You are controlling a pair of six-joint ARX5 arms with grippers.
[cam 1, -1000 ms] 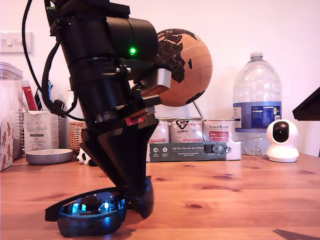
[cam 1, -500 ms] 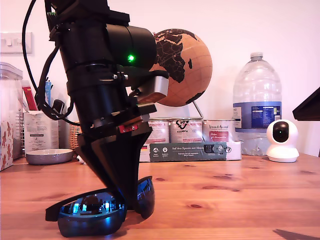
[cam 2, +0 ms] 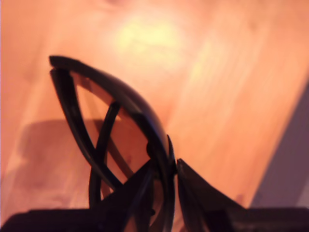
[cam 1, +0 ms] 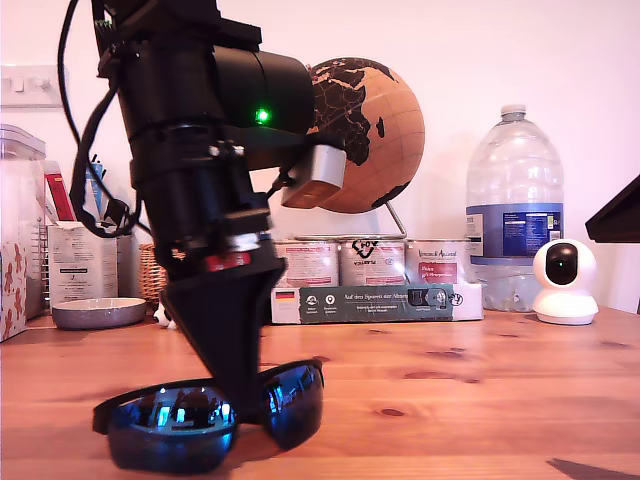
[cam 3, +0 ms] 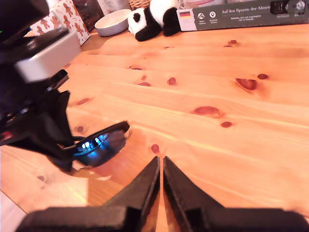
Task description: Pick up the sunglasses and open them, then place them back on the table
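My first end effector (cam 2: 171, 166) pinched the sunglasses (cam 1: 215, 425) at the bridge; second end effector (cam 3: 161, 170) empty, nearly closed. Lift level off the worktop (cam 1: 480, 385), grip firm.

Your big matte-black robot arm (cam 1: 200, 170) is a stack of thick cylindrical segments narrowing to a dark wedge at its 6 o'clock end. A small green indicator light (cam 1: 264, 116) glows on the rounded black motor housing at about 2 o'clock. Just below it sits a silver-grey rectangular camera block (cam 1: 316, 176). A little red label (cam 1: 226, 262) marks the lower collar. Glossy black cables (cam 1: 85, 150) loop down the 9 o'clock flank. In the wrist views, my first gripper (cam 2: 173, 166) and my second gripper (cam 3: 161, 166) each show two tapered black plastic fingers (cam 3: 145, 186) rising from a dark base.
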